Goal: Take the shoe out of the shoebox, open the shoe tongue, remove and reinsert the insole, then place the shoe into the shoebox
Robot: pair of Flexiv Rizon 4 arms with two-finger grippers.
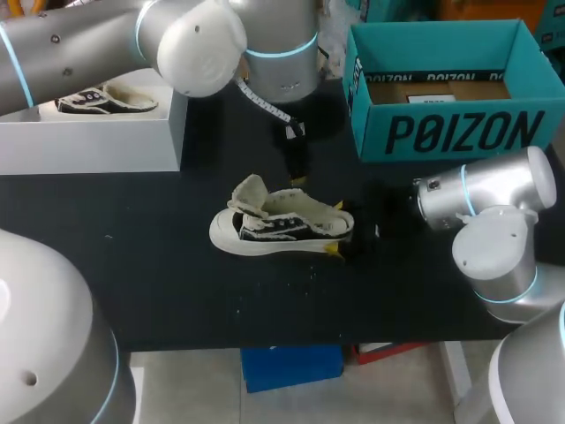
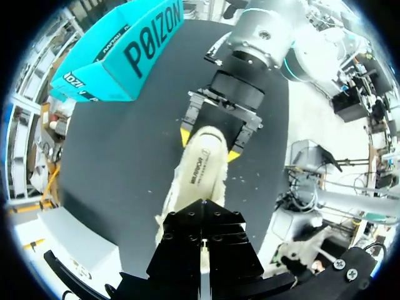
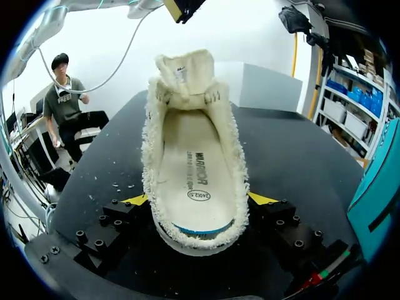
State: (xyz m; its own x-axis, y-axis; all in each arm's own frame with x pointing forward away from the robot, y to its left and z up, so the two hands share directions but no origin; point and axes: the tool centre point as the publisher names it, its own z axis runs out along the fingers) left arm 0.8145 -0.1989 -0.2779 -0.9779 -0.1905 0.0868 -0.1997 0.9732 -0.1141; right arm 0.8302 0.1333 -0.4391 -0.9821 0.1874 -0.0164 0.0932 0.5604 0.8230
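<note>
presently the shoe (image 1: 282, 225) lies near the middle of the black tabletop (image 1: 159, 283), toe toward the left edge and heel toward the right edge. it is outside the shoebox (image 1: 459, 132), which stands open at the far right corner, well apart from it, with brown card showing inside.

right gripper (image 3: 200, 200): it comes in low from the right edge and is clamped on the shoe's heel. one yellow tip presses each side of the heel, and the left wrist view confirms both contacts.

left gripper (image 1: 297, 177): it hangs above the tabletop just beyond the far side of the shoe, pointing down and clear of it. in its own wrist view the black fingers (image 2: 181, 240) sit drawn together, narrow, with a thin pale strip seen between them. the yellow tips do not show in that view.

shoe condition: the tongue (image 3: 184, 72) is pulled forward and stands up over the toe end, leaving the mouth open. the insole (image 3: 194, 169) lies flat inside, printed face up, with a blue edge showing at the heel. a fleecy lining rims the opening.

other items: a white box (image 1: 88, 137) sits at the far left corner with a second shoe (image 1: 106, 99) inside. small pale flecks (image 1: 291, 283) are scattered on the tabletop on the near side of the shoe.
</note>
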